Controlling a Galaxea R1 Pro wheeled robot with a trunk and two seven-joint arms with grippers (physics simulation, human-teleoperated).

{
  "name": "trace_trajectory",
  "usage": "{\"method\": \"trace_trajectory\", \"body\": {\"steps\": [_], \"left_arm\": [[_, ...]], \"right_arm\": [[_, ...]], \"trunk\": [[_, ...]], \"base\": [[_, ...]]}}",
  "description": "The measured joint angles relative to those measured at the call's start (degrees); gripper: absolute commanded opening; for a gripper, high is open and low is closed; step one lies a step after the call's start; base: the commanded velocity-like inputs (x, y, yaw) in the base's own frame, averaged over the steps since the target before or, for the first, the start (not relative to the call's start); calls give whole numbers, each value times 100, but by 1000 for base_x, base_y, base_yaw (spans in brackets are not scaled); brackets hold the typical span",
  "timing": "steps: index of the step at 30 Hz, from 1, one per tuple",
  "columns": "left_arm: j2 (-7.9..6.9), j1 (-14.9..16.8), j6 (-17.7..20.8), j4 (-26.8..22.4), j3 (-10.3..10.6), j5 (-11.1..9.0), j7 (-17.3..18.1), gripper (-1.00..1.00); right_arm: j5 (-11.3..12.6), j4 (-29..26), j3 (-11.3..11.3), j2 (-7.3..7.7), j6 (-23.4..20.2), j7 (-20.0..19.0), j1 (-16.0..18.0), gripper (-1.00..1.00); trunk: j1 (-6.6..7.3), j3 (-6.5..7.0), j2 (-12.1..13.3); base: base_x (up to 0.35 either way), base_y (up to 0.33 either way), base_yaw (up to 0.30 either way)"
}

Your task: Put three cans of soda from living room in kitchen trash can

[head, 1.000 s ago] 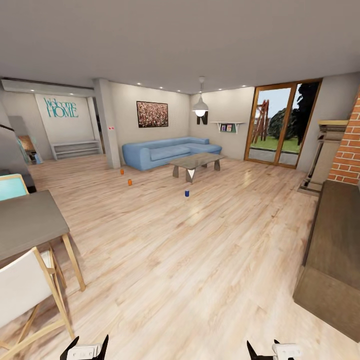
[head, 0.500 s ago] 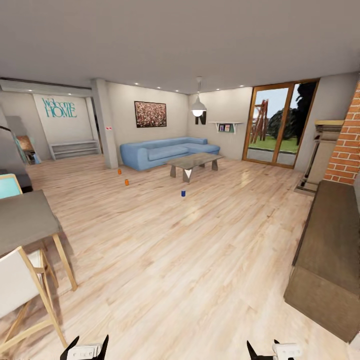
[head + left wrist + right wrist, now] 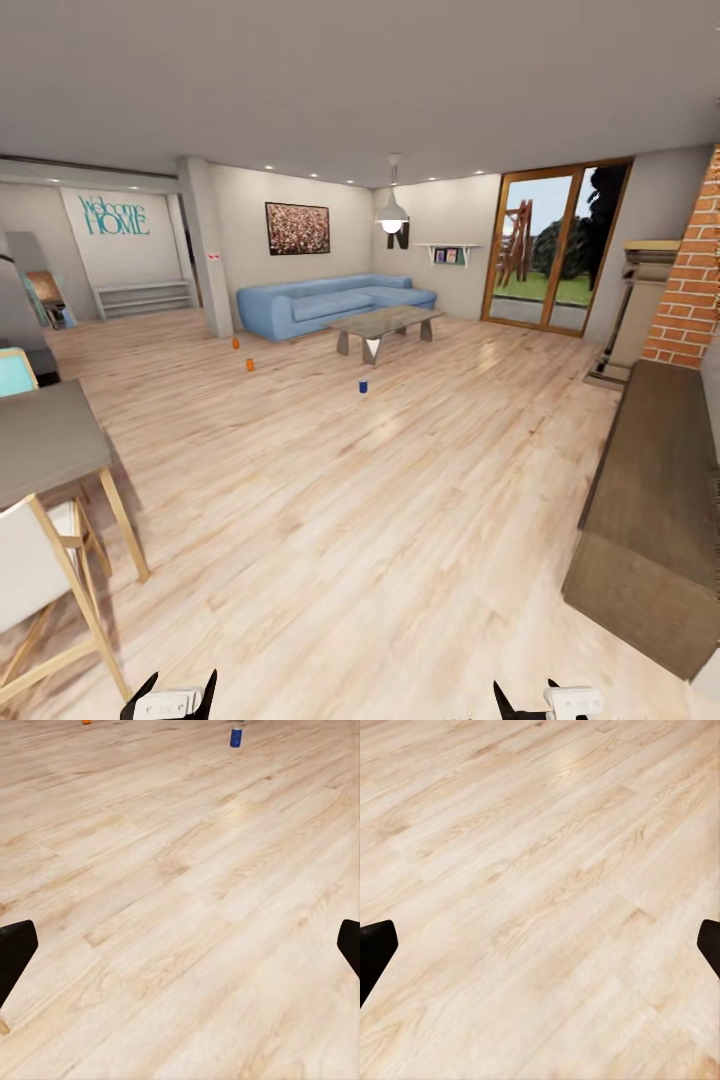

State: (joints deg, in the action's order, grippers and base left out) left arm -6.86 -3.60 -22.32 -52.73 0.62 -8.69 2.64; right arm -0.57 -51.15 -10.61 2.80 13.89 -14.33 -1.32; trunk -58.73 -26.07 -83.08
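Pale wood floor (image 3: 330, 520) runs the length of the living room. Three soda cans stand upright on it, well apart from the robot, in the far half of the room: two orange cans (image 3: 250, 364) left of centre near the blue corner sofa (image 3: 330, 305), and a dark blue can (image 3: 363, 386) just near of the wooden low table (image 3: 385, 322). The left wrist view picks up the blue can far off over bare boards. Left pincer (image 3: 170, 700) and right pincer (image 3: 545, 700) sit low at the near edge, both spread wide, holding nothing. Brick fireplace (image 3: 690, 300) at right; grey dining table (image 3: 45, 440) at near left.
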Motion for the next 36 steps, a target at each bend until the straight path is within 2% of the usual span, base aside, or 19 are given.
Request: {"method": "trace_trajectory", "body": {"steps": [10,27,36], "left_arm": [[-1,0,0,0,1,5,0,100],[-6,0,0,0,8,7,7,100],[-8,0,0,0,9,7,17,100]], "right_arm": [[9,0,-4,1,0,0,0,100],[12,0,-17,1,0,4,0,100],[13,0,-20,1,0,1,1,100]], "trunk": [[0,0,0],[0,31,0],[0,54,0]], "base": [[6,4,-209],[94,80,-246],[-137,2,-249]]}}
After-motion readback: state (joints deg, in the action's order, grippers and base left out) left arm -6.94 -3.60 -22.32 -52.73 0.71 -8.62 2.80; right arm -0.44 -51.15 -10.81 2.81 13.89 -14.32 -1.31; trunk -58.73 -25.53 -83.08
